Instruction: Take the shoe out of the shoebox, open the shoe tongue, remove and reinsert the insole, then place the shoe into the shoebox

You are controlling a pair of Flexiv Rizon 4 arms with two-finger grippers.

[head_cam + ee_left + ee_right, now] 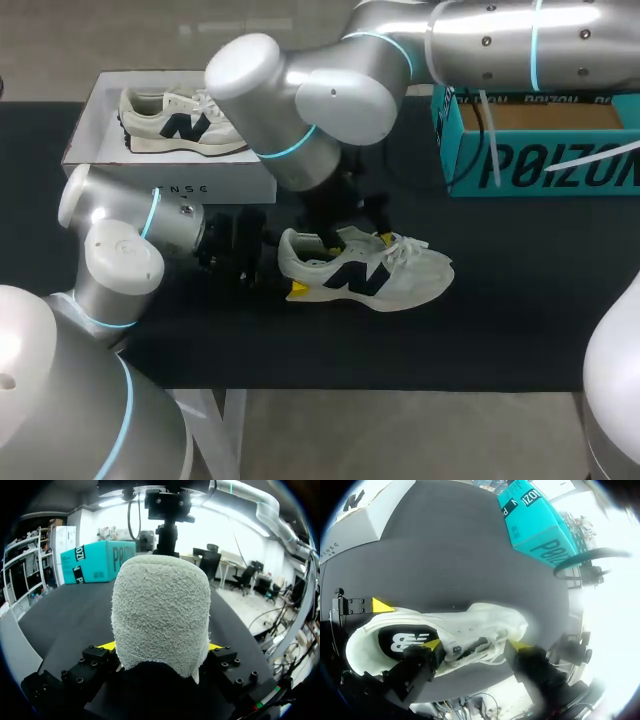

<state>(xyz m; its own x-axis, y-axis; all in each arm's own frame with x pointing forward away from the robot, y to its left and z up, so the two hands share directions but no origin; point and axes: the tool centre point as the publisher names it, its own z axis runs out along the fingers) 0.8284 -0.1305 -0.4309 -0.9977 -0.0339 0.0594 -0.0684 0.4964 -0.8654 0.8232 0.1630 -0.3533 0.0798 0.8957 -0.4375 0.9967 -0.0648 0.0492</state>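
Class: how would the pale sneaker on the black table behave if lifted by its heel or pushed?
The sneaker's fuzzy heel in the left claw looks soft: probably dents but grips well. Its laces would likely flop. The flat sole should slide, not roll.

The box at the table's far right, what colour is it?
The box is teal with black lettering, best in head view.

The shoe [365, 272] lies in the middle of the table [500, 330], its heel closed off by the left gripper [288, 272] clamped across it and its opening covered from above by the right gripper [475, 647], whose arm [330, 95] crosses behind it. The shoebox [215, 188], holding a 2nd shoe [180, 122], stands just behind the left gripper, and a teal box [540, 150] sits back right. Bare table lies open past the toe and along the shoe's near side.
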